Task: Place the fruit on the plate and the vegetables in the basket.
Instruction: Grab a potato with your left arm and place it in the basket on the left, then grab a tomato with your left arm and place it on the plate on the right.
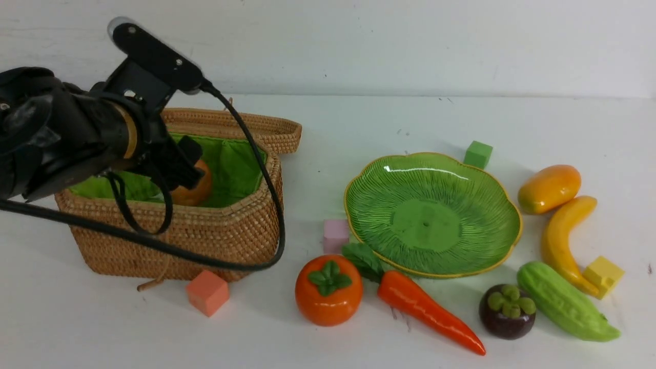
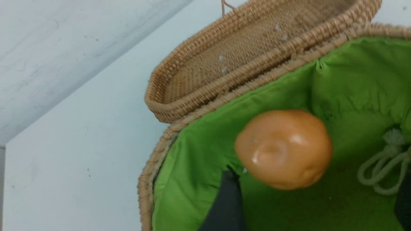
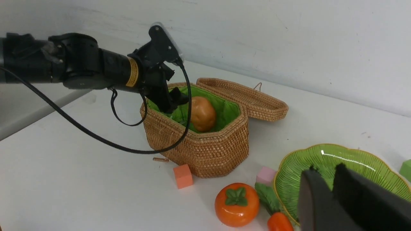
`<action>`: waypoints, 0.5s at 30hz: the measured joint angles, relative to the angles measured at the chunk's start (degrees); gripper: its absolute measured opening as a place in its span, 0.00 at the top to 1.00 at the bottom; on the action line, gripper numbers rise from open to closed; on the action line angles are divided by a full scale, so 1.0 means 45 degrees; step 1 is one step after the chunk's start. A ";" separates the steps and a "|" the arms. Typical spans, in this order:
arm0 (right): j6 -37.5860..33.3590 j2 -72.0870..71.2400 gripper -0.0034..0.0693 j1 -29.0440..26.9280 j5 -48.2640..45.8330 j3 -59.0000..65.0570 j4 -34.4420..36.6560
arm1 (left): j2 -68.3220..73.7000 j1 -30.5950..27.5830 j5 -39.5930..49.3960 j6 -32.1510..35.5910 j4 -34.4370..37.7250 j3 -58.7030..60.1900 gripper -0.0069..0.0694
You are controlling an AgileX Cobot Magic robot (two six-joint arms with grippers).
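Observation:
The wicker basket (image 1: 205, 236) stands at the left with its lid open. My left gripper (image 1: 180, 171) hangs over its green lining, open, fingers wide apart (image 2: 316, 197). The tan-brown potato (image 1: 197, 185) is inside the basket, just beyond the fingers (image 2: 284, 149), held by neither. The green leaf plate (image 1: 461, 174) holds nothing. In front of it lie the persimmon (image 1: 328, 289), carrot (image 1: 428, 310), mangosteen (image 1: 506, 311) and gourd (image 1: 564, 301). The mango (image 1: 549, 188) and banana (image 1: 561, 241) lie to its right. My right gripper (image 3: 326, 173) is slightly open and empty above the plate (image 3: 359, 160).
Foam cubes lie about: salmon (image 1: 207, 292) in front of the basket, pink (image 1: 335, 236) by the plate's left rim, green (image 1: 478, 154) behind the plate, yellow (image 1: 603, 275) by the banana's tip. A black cable (image 1: 266, 179) loops from my left arm across the basket's front.

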State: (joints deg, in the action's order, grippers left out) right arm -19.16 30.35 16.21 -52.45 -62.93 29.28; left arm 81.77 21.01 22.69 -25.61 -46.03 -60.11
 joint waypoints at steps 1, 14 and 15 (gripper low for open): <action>-0.0012 0.0000 0.82 0.0000 -0.0013 0.0000 0.0000 | -0.0155 0.0110 0.0080 -0.0149 0.0192 0.0000 0.15; -0.0035 0.0000 0.81 0.0000 -0.2913 0.0000 0.0000 | -0.0450 0.5479 0.3925 0.2705 0.8011 -0.0042 0.93; -0.0035 0.0000 0.81 0.0000 -0.3309 0.0000 0.0000 | -0.0007 0.5819 0.4144 0.3498 0.8824 -0.0224 0.92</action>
State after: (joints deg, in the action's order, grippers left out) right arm -19.32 30.35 16.21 -67.34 -62.93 29.28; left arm 81.74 47.20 41.34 -9.87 -6.32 -61.12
